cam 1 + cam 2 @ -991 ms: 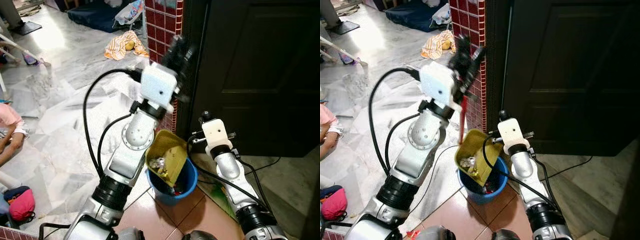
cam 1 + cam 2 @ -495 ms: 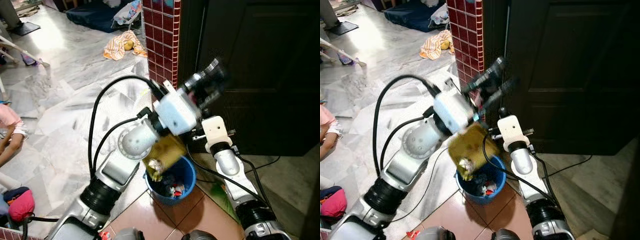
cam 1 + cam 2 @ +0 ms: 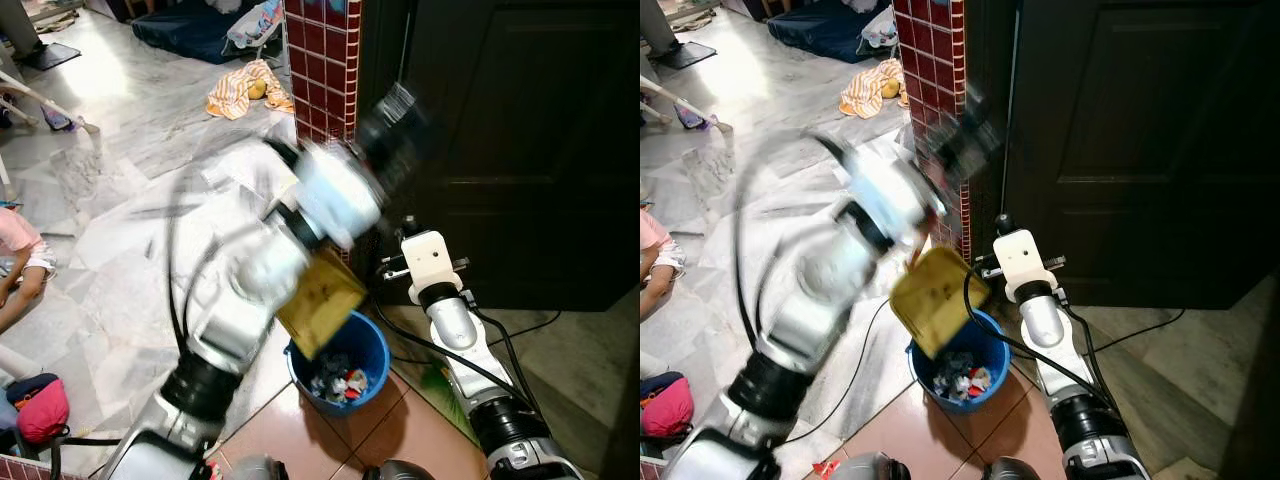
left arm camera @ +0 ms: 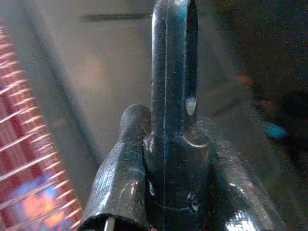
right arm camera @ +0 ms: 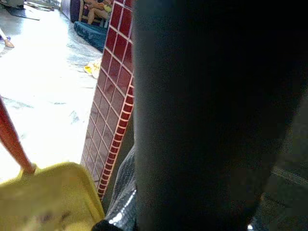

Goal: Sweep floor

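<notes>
Emptying step: left end effector (image 4: 168, 144) clamped on yellow plastic dustpan (image 3: 320, 300) handle, tipped over round blue plastic bucket (image 3: 340, 360). Next: level dustpan, lift clear. Right end effector fingers: cannot tell.

Yellow dustpan (image 5: 53, 197) with red handle (image 5: 13, 139), beside red-tiled pillar (image 5: 113, 96); dark door (image 5: 216, 96).

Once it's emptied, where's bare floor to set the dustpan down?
Bare marble floor stretches left of the blue bucket, in front of the striped cloth. Crowded: cables by the dark door, right of the bucket.

glossy marble floor (image 3: 130, 160), plastic bucket (image 3: 372, 345)
</notes>
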Robot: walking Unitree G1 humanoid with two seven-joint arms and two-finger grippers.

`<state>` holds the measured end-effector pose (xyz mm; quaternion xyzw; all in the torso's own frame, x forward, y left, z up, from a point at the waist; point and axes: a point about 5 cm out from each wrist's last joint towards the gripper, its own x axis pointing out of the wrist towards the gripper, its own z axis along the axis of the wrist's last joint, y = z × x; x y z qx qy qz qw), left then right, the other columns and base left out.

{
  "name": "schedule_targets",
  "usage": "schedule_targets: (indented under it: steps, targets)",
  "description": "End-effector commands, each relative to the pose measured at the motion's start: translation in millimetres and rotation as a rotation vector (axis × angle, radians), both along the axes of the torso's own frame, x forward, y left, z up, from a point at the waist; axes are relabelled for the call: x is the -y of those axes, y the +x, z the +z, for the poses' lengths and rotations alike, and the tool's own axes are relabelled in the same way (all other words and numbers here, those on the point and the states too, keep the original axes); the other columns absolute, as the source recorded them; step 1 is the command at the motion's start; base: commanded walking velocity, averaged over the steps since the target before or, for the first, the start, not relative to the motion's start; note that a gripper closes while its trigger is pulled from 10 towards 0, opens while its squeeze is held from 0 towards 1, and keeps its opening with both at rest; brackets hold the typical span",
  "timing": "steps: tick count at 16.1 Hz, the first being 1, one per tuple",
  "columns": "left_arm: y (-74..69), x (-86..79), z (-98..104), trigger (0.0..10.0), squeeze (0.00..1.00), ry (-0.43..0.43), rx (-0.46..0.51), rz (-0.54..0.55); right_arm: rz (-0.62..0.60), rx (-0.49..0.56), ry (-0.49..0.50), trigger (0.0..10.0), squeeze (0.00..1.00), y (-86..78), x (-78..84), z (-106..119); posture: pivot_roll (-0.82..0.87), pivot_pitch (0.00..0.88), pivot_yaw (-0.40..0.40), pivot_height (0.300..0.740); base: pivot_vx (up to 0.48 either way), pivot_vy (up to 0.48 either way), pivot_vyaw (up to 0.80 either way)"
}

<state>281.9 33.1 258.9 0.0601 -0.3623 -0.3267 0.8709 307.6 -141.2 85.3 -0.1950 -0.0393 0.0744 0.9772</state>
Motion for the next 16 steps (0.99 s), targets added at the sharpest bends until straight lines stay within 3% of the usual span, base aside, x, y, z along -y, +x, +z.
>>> schedule_targets:
  steps: [1, 3, 5, 7, 8, 10, 13, 15, 16]
  targets:
    - [-1.8, -10.8, 31.7, 10.0, 0.00, -0.095, 0.068, 0.018, 0.021, 0.046, -0.003, 10.0, 0.00, 4.8, -4.6, 9.7, -0.05, 0.000, 0.057, 0.740, 0.000, 0.000, 0.00]
    - [4.1, -23.1, 49.6, 10.0, 0.00, -0.164, 0.052, 0.032, 0.029, 0.038, -0.006, 10.0, 0.00, 5.1, -5.9, 8.1, -0.04, 0.000, 0.048, 0.740, 0.000, 0.000, 0.00]
    - [5.5, -45.3, 87.3, 10.0, 0.00, -0.243, 0.141, 0.090, 0.030, 0.032, -0.010, 10.0, 0.00, 7.8, -5.5, 7.3, -0.02, 0.000, 0.038, 0.740, 0.000, 0.000, 0.00]
    - [8.3, -57.1, 98.8, 10.0, 0.00, -0.235, 0.186, 0.147, 0.032, 0.029, -0.012, 10.0, 0.00, 9.2, -5.8, 6.7, -0.02, 0.000, 0.038, 0.740, 0.000, 0.000, 0.00]
    - [16.7, -73.0, 99.7, 10.0, 0.00, -0.215, 0.194, 0.232, 0.038, 0.026, -0.012, 10.0, 0.00, 9.5, -8.0, 5.7, -0.01, 0.000, 0.034, 0.740, 0.000, 0.000, 0.00]
    - [27.1, -93.8, 89.1, 10.0, 0.00, -0.148, 0.177, 0.376, 0.043, 0.025, -0.011, 10.0, 0.00, 8.7, -9.4, 4.6, 0.00, 0.000, 0.035, 0.740, 0.000, 0.000, 0.00]
    - [40.8, -115.7, 57.5, 10.0, 0.00, -0.075, 0.080, 0.549, 0.039, 0.012, -0.011, 10.0, 0.00, 4.2, -5.0, -0.8, 0.00, 0.000, 0.032, 0.740, 0.000, 0.000, 0.00]
    - [50.4, -129.4, 18.6, 10.0, 0.00, -0.056, -0.050, 0.650, 0.025, 0.004, -0.010, 10.0, 0.00, 1.4, 0.2, -3.7, 0.00, 0.000, 0.031, 0.740, 0.000, 0.000, 0.00]
    - [52.4, -135.7, 7.5, 10.0, 0.00, -0.049, -0.060, 0.727, 0.019, 0.006, -0.007, 10.0, 0.00, 1.0, 1.7, -3.7, 0.00, 0.000, 0.029, 0.740, 0.000, 0.000, 0.00]
